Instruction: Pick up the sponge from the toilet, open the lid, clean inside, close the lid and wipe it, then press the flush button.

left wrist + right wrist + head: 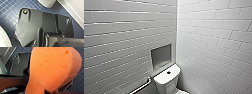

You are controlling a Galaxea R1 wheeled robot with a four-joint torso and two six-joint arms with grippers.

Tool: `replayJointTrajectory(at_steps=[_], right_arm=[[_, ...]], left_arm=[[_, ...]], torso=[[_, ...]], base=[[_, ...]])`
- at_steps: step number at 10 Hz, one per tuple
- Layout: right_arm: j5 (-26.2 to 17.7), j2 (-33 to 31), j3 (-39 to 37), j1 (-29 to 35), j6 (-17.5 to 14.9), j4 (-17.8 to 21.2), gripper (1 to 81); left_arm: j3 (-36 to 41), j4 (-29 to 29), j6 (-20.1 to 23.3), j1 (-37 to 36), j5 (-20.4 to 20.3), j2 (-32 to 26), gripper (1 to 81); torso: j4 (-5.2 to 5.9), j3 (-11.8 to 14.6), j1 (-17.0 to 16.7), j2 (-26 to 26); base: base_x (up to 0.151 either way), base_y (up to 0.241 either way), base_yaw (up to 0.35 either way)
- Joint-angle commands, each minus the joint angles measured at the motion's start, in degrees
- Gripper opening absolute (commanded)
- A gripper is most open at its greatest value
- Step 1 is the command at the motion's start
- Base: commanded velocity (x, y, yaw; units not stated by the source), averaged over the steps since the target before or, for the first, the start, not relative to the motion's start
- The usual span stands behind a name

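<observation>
The white toilet (166,80) stands low in the head view, in the corner of two tiled walls. Its cistern top carries the dark round flush button (169,72). Below the cistern a white sliver meets the picture's edge; I cannot tell whether it is the lid. In the right wrist view the orange sponge (53,68) looms large and porous, pinched in my right gripper (50,91), which is shut on it. My left wrist hangs over the blue mosaic floor (10,11), with nothing held in sight there.
A metal grab bar (142,86) runs along the left wall beside the cistern. A recessed niche (161,56) sits in the wall above it. A rounded white ceramic body (47,3) and a white tiled wall (75,10) border the floor near my left wrist.
</observation>
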Motion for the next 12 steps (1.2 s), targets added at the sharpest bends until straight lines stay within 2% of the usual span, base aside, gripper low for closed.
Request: replayJointTrajectory(at_steps=[1,12], right_arm=[[-3.95,0.05,1.23,1.81,-1.87,-2.56,1.0],[-3.78,0.58,0.52,1.72,-1.96,-2.48,1.0]], left_arm=[[0.05,-0.34,0.30,-2.73,2.71,0.12,81.1],[0.13,-0.08,0.55,-2.64,2.27,-0.23,81.1]], torso=[[0.00,0.00,0.00,0.00],[0.00,0.02,0.00,0.00]], base=[[0.000,0.000,0.000],[0.000,0.000,0.000]])
